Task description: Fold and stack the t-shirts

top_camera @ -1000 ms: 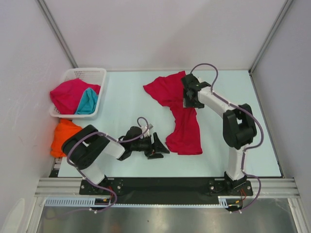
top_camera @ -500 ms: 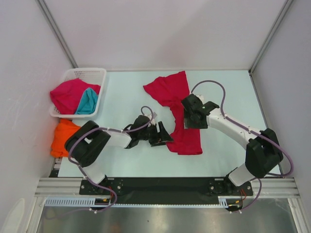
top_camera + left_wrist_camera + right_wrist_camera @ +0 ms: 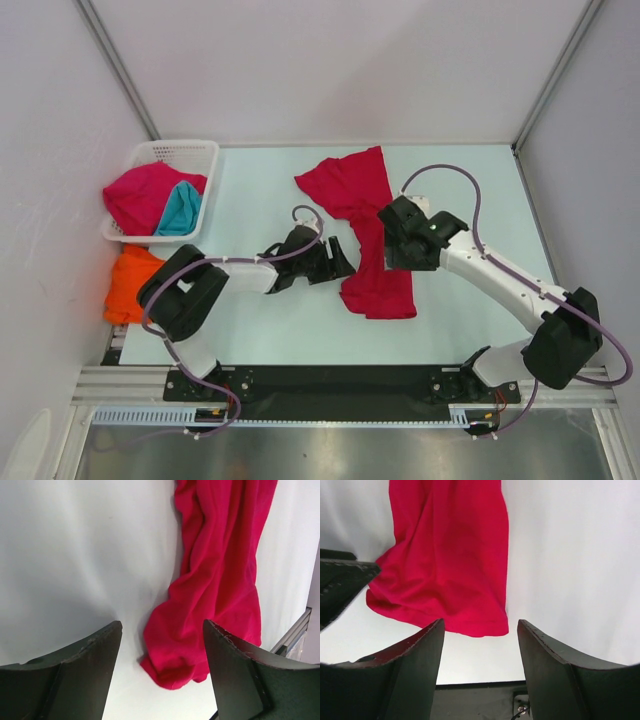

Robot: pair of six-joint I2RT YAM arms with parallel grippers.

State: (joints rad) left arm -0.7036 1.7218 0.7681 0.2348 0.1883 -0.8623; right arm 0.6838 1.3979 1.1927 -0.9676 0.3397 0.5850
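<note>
A crimson-red t-shirt (image 3: 367, 225) lies crumpled lengthwise on the table's middle; it also shows in the left wrist view (image 3: 220, 575) and the right wrist view (image 3: 450, 565). My left gripper (image 3: 340, 262) is open and empty, just left of the shirt's lower left edge. My right gripper (image 3: 398, 240) is open and empty, over the shirt's right edge, its fingers pointing toward the near hem. A second crimson t-shirt (image 3: 140, 195) and a teal t-shirt (image 3: 182, 210) lie in the basket. An orange t-shirt (image 3: 127, 282) lies on the table's left edge.
The white lattice basket (image 3: 190, 152) stands at the back left. White enclosure walls stand on the left, back and right. The black base rail (image 3: 330, 385) runs along the near edge, and also shows in the right wrist view (image 3: 480, 700).
My left gripper has moved toward the far side, to the shirt's left edge. My right arm has swung from the shirt's top toward the near side, now over its right edge.
</note>
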